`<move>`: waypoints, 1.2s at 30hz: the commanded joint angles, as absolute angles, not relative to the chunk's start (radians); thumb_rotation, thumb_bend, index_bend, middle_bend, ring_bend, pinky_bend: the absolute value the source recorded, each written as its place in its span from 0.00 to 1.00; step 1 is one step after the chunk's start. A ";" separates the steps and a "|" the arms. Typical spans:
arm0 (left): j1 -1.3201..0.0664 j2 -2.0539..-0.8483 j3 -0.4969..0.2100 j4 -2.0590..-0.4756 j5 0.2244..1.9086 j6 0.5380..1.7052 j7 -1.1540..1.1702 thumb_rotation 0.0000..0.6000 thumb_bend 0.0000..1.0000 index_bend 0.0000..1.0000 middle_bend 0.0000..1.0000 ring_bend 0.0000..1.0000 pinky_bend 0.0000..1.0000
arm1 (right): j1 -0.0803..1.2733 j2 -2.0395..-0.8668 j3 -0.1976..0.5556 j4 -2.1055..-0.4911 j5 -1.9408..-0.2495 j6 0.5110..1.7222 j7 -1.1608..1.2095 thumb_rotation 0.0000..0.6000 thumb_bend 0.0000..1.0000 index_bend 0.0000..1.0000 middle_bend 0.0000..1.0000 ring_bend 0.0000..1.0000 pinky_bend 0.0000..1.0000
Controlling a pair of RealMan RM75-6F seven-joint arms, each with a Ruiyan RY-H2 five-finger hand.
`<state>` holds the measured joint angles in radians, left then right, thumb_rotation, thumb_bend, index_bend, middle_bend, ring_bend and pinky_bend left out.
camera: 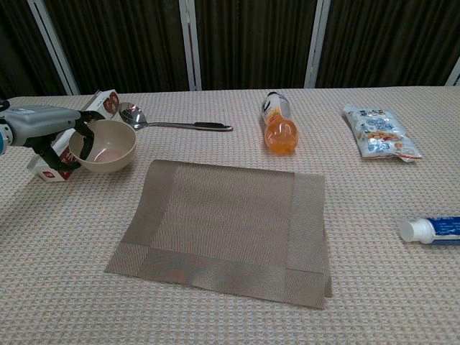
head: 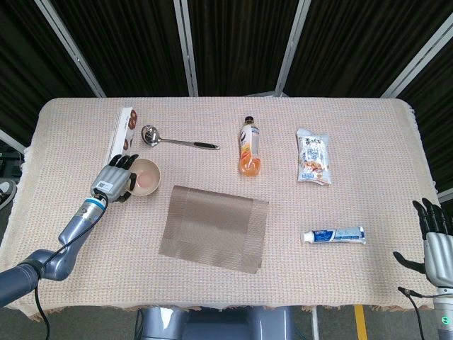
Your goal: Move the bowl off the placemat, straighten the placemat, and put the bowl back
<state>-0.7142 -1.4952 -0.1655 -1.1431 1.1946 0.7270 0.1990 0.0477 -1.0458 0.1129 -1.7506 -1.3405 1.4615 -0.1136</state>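
Observation:
The cream bowl (head: pixel 145 176) (camera: pixel 108 146) is off the mat, to its left, close to the table and next to a long white box (head: pixel 120 149). My left hand (head: pixel 114 181) (camera: pixel 50 129) grips the bowl's left rim. The brown placemat (head: pixel 214 227) (camera: pixel 226 226) lies bare in the middle of the table, skewed so its edges run at a slant to the table edge. At the front right corner my right hand (head: pixel 437 244) hovers with fingers spread, holding nothing.
A metal ladle (head: pixel 175 139) lies behind the bowl. An orange drink bottle (head: pixel 249 147) lies behind the mat, a snack packet (head: pixel 313 157) sits to its right, and a toothpaste tube (head: pixel 335 236) is right of the mat.

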 commanded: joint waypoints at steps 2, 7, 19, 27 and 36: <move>-0.709 -1.492 -0.159 -1.157 1.192 0.741 0.199 1.00 0.23 0.05 0.00 0.00 0.00 | 0.047 -1.044 0.112 -1.752 -1.344 1.464 -0.113 1.00 0.00 0.00 0.00 0.00 0.00; -0.687 -1.459 -0.153 -1.216 1.238 0.806 0.159 1.00 0.18 0.00 0.00 0.00 0.00 | 0.045 -1.041 0.111 -1.757 -1.348 1.468 -0.110 1.00 0.00 0.00 0.00 0.00 0.00; -0.626 -1.381 -0.014 -1.380 1.660 1.113 -0.176 1.00 0.19 0.23 0.00 0.00 0.00 | 0.043 -1.036 0.108 -1.765 -1.361 1.475 -0.105 1.00 0.00 0.00 0.00 0.00 0.00; -0.628 -1.437 0.058 -1.379 1.726 1.089 -0.151 1.00 0.19 0.24 0.00 0.00 0.00 | 0.041 -1.033 0.107 -1.766 -1.364 1.477 -0.101 1.00 0.00 0.00 0.00 0.00 0.00; -0.614 -1.518 0.088 -1.296 1.727 1.073 -0.123 1.00 0.19 0.25 0.00 0.00 0.00 | 0.041 -1.031 0.109 -1.760 -1.355 1.471 -0.092 1.00 0.00 0.00 0.00 0.00 0.00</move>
<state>-0.6187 -1.5017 0.0818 -1.3178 1.7277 1.0753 -0.1305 0.0411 -1.0308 0.1086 -1.7603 -1.3554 1.4718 -0.0925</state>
